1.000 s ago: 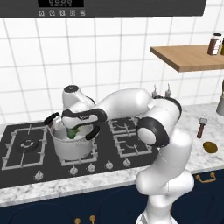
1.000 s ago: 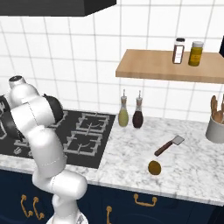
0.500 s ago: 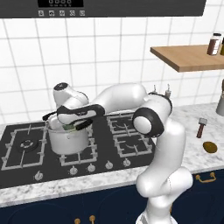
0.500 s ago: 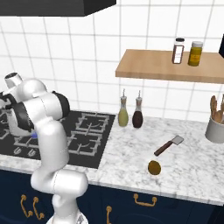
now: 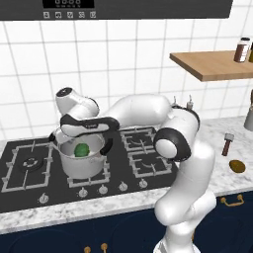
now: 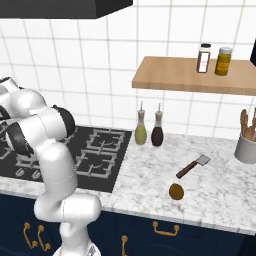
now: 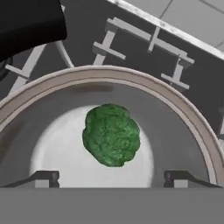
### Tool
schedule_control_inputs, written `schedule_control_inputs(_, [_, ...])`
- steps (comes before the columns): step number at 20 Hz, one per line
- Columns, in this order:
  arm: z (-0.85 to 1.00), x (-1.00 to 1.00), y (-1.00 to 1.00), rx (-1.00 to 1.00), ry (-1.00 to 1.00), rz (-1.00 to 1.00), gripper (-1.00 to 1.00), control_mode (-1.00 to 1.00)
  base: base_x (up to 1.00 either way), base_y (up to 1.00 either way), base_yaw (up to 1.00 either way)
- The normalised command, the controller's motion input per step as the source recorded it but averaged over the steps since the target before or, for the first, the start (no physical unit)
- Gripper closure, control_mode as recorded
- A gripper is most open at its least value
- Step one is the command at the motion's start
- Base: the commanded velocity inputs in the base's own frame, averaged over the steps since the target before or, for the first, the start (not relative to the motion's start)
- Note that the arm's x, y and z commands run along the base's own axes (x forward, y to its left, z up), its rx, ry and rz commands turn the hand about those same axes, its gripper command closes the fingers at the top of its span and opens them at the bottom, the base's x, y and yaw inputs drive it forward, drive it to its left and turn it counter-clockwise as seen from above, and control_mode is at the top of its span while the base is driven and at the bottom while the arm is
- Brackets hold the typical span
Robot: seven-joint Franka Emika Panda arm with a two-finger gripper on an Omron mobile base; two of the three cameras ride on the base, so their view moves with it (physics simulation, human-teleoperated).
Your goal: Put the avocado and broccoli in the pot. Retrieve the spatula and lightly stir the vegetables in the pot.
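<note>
One pot [image 5: 81,160], one broccoli [image 7: 112,134], one spatula [image 6: 193,166], one avocado [image 6: 176,191], two bottles [image 6: 141,132].

We see mottled dark and light green broccoli [image 7: 111,134] in a shiny steel pot [image 5: 81,163] with black handles, a black hob [image 5: 143,163], speckled grey-white marble counter [image 6: 210,192], and 1 brown-handled grey spatula [image 6: 193,166].

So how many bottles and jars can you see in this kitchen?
4. Two bottles stand on the counter by the wall beside the stove, a yellow-green one and a dark one. Two jars sit on the wooden shelf: a brown one and a yellow one.
</note>
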Motion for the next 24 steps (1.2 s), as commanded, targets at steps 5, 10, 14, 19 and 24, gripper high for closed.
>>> schedule_control_inputs(5, [0.98, -0.99, -0.99, 0.18, -0.17, 0.00, -1.00, -1.00, 0.00, 0.00, 0.00])
schedule_control_inputs(10, [0.54, -0.79, -1.00, 0.19, -0.05, -0.07, -1.00, -1.00, 0.00, 0.00, 0.00])
schedule_control_inputs(14, [0.10, -0.31, -1.00, 0.12, 0.00, -0.24, -1.00, -1.00, 0.00, 0.00, 0.00])
schedule_control_inputs(19, [0.06, -0.31, -1.00, 0.04, 0.01, -0.30, -1.00, -1.00, 0.00, 0.00, 0.00])
schedule_control_inputs(24, [0.06, -0.37, -1.00, 0.00, 0.03, -0.30, -1.00, -1.00, 0.00, 0.00, 0.00])
